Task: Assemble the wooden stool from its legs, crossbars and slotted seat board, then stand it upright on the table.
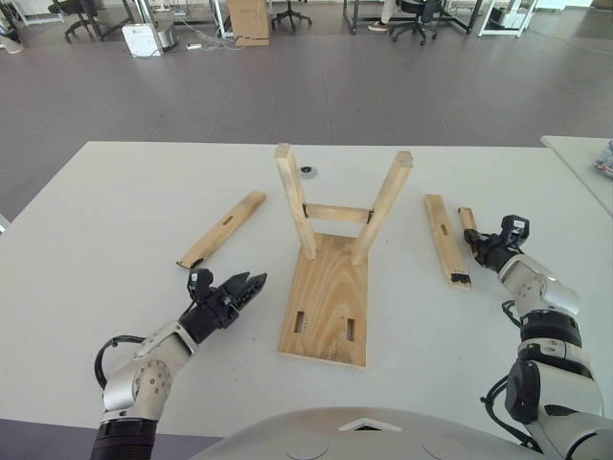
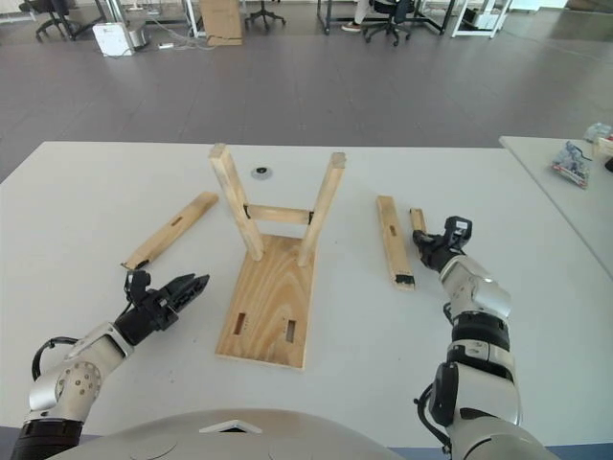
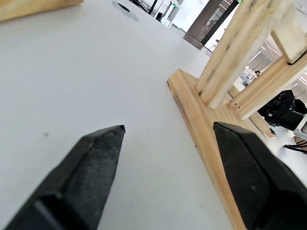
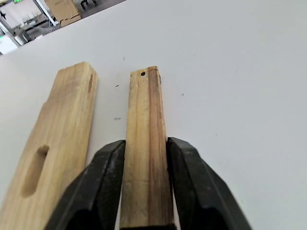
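Observation:
The slotted seat board (image 1: 324,305) lies flat mid-table with two legs (image 1: 295,201) (image 1: 383,206) standing in its far end, joined by a crossbar (image 1: 337,213). Two slots near its front end are unfilled. One loose leg (image 1: 222,228) lies to the left and another loose leg (image 1: 446,240) to the right. Beside that right one lies a short crossbar (image 4: 145,143), and my right gripper (image 4: 146,141) is shut on its near end, at table level. My left gripper (image 1: 251,286) stands open just left of the board's front corner, low over the table, with the board's edge (image 3: 201,124) ahead of it.
A small round grommet (image 1: 306,171) sits in the table (image 1: 115,211) behind the standing legs. A second table (image 1: 584,163) with a small packet on it stands at the far right. Bare tabletop spreads left and in front of the board.

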Controlling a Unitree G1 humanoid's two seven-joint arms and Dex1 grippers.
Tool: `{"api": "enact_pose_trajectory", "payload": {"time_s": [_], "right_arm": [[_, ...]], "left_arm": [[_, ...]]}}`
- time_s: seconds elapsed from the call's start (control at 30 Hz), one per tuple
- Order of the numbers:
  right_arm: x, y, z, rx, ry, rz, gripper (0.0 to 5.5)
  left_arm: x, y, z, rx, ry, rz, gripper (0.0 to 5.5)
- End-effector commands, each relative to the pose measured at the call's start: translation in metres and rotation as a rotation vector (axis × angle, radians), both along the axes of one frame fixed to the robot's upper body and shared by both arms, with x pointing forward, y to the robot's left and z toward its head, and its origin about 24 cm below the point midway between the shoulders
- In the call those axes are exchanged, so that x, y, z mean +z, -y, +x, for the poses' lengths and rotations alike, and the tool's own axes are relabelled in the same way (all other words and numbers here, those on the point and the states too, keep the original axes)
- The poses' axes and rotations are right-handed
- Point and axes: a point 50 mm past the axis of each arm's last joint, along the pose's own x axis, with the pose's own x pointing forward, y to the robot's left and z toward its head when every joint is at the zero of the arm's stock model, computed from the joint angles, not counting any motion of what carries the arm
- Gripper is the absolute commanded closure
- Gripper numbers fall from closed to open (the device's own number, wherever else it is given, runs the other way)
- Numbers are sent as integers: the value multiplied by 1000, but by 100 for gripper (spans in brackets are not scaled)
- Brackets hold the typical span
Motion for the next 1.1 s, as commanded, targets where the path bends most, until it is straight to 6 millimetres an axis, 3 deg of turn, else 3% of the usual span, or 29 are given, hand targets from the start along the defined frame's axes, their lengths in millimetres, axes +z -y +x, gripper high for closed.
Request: {"api": "enact_pose_trajectory", "payload": {"time_s": [0.03, 0.1, 0.23, 0.37, 0.43, 0.5, 0.6, 0.67, 0.8, 1.03, 1.1], "right_arm": [[-82, -15, -71, 131, -376, -191, 414], [-56, -3, -51, 102, -210, -248, 417], [49, -18, 13, 149, 356, -280, 418], [136, -48, 25, 197, 713, -308, 418], [176, -65, 23, 228, 861, -328, 418], [206, -93, 16, 331, 984, -319, 418], [232, -135, -1, 506, 1125, -183, 418], [240, -153, -14, 605, 1173, -103, 418], [241, -176, -31, 823, 1203, 15, 418], [242, -184, -42, 978, 1181, 29, 418], [245, -183, -42, 1019, 1173, -18, 418]], "left_arm": [[18, -1, 12, 52, 43, 18, 206], [36, -7, 22, 98, 110, -50, 206], [103, -16, 51, 189, 364, -273, 206], [190, -15, 72, 202, 624, -322, 206], [228, 4, 80, 156, 701, -329, 206], [252, 36, 83, 66, 692, -387, 206], [265, 83, 70, -149, 626, -486, 206], [266, 99, 63, -218, 585, -521, 206], [262, 105, 63, -231, 563, -494, 206], [257, 108, 67, -202, 537, -473, 206], [252, 107, 69, -186, 527, -471, 241]]}}
